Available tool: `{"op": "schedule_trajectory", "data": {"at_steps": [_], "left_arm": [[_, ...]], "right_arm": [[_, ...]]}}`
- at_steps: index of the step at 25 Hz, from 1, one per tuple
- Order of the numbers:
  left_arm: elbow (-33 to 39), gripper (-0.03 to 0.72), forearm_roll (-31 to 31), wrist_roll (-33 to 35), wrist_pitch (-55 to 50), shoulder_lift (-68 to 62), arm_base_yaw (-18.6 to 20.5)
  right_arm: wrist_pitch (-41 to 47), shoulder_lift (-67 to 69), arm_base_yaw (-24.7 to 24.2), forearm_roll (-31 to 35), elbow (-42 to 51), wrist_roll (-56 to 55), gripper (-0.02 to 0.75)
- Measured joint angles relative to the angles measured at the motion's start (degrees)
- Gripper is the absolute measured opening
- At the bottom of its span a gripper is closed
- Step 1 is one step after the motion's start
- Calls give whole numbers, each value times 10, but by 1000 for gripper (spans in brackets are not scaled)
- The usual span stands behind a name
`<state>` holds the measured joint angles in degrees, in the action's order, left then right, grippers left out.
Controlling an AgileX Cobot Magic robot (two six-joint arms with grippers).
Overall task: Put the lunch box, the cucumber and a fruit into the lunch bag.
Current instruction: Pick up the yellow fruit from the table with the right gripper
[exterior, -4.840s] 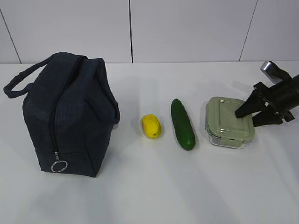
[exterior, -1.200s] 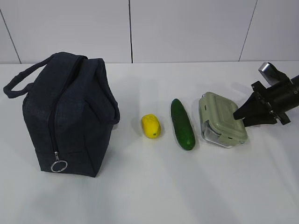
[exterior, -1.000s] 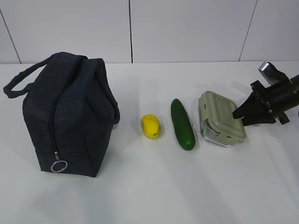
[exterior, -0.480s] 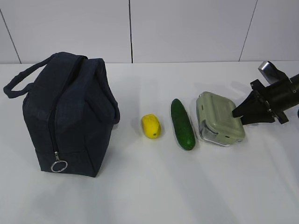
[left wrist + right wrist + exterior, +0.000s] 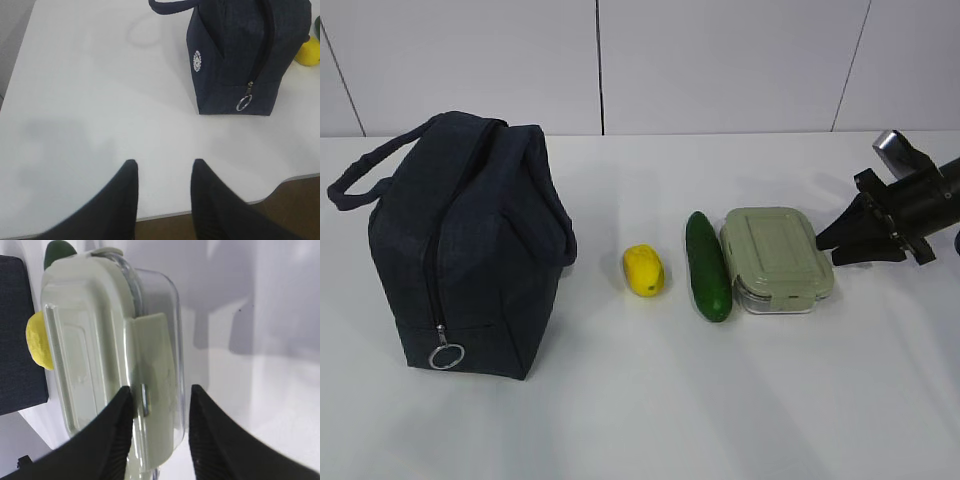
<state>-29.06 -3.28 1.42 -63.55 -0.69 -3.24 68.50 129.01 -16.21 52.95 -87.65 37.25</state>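
Just ahead of the right hand point(image 5: 832, 238), whose part-shut fingers are at the box's near end, the box point(image 5: 777, 259) sits flat on the table point(image 5: 650, 400), short end toward it, long side against the cucumber point(image 5: 707, 265).

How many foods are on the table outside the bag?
2. The yellow fruit lies right of the lunch bag; the cucumber lies against the lunch box. More may hide inside either container.

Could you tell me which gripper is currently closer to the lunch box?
The right gripper is closer: it sits at the right edge of the lunch box, part shut. The left gripper is far off, open over bare table on the near side of the lunch bag.
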Motion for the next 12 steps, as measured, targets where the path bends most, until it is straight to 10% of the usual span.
{"op": "schedule_trajectory", "data": {"at_steps": [12], "left_arm": [[0, 239, 0, 0, 0, 0, 0]], "right_arm": [[-3, -37, 0, 0, 4, -13, 483]]}}
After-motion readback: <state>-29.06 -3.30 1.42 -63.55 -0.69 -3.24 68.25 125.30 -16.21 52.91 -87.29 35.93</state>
